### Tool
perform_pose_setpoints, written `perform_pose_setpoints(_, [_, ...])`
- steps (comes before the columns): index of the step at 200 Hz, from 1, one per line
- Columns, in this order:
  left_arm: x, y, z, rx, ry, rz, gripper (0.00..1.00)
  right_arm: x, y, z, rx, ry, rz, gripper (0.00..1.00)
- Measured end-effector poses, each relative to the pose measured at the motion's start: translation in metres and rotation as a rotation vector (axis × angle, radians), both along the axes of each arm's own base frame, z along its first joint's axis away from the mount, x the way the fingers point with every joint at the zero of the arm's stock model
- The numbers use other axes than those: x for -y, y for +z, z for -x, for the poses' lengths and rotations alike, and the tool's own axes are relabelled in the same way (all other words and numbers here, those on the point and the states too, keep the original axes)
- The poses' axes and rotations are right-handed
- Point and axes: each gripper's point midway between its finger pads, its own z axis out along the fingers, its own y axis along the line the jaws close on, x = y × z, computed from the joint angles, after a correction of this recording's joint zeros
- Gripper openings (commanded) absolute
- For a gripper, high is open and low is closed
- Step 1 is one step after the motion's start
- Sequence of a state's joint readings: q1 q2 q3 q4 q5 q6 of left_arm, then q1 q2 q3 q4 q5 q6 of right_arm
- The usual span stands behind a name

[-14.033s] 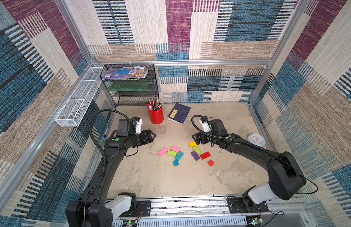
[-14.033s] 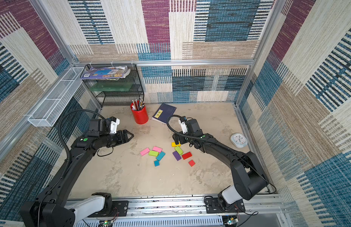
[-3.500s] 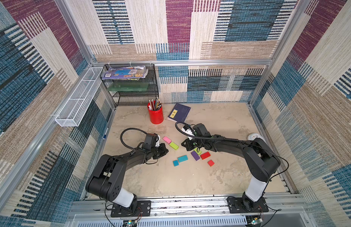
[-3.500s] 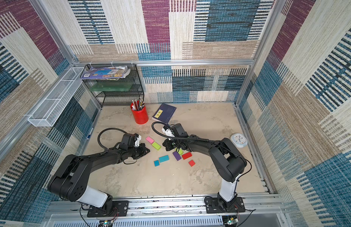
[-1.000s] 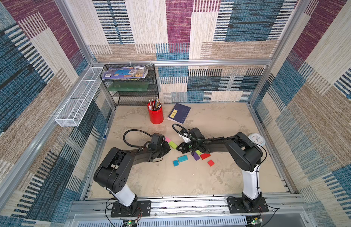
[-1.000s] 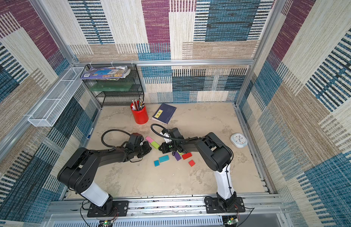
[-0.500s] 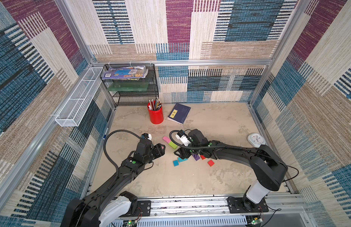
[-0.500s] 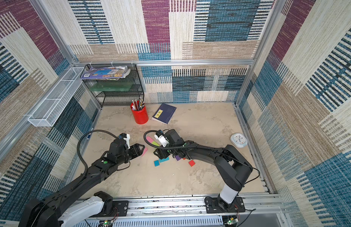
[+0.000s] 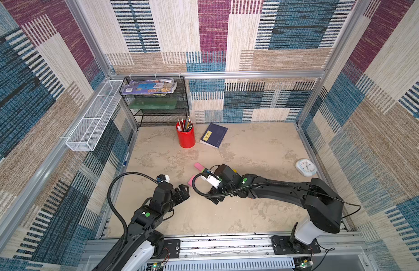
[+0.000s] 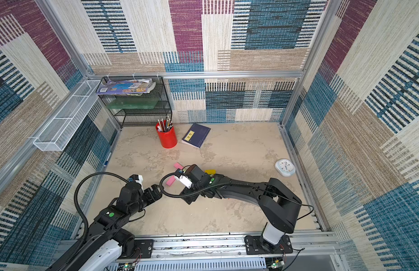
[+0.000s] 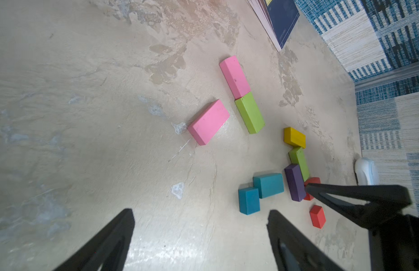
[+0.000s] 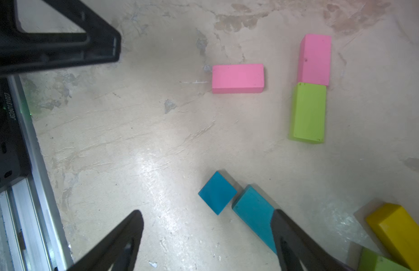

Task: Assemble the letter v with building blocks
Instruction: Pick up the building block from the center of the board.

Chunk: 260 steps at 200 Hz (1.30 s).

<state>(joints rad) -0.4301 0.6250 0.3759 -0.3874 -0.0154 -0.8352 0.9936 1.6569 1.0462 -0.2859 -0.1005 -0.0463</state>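
Opened wider since a second ago, left hand (image 11: 201, 211) stands apart from right hand (image 12: 207, 211), both empty. Mid-frame lie the building blocks (image 9: 200, 166); right hand overhangs the teal block (image 12: 253, 215) and could knock it.

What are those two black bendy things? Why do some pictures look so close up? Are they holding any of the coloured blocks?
The bendy things are two robot arms, a left arm and a right arm, fixed to a rail at the front edge of a sandy table. Two pictures come from two cameras high above, looking down on everything. The two close-up pictures come from small cameras on the arms' wrists, which is why you see black jaws poking into them. On the table lie small coloured blocks: pink, lime green, yellow, teal, purple and red. Farther back are a red cup of pencils and a navy book. A white clock lies off to one side. Both pairs of jaws are open and hold nothing.
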Motion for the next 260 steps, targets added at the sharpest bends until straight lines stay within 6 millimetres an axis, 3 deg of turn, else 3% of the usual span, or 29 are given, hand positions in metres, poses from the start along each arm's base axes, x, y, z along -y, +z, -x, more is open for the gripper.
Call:
perform_pose_setpoints(45, [0.005, -0.008, 0.008, -0.043, -0.035, 0.018, 0.90, -0.006, -0.017, 0.015, -0.012, 0.040, 0.049, 0.88])
perform_pose_setpoints(147, [0.007, -0.027, 0.014, -0.137, -0.043, 0.002, 0.90, -0.006, -0.037, 0.015, -0.068, 0.006, 0.070, 0.87])
perform_pose_setpoints(216, [0.014, -0.035, 0.002, -0.187, -0.052, -0.016, 0.90, -0.001, -0.061, 0.011, -0.127, -0.046, 0.107, 0.87])
perform_pose_setpoints(260, [0.019, -0.036, -0.002, -0.185, -0.065, -0.003, 0.90, -0.003, -0.066, 0.003, -0.131, -0.058, 0.112, 0.87])
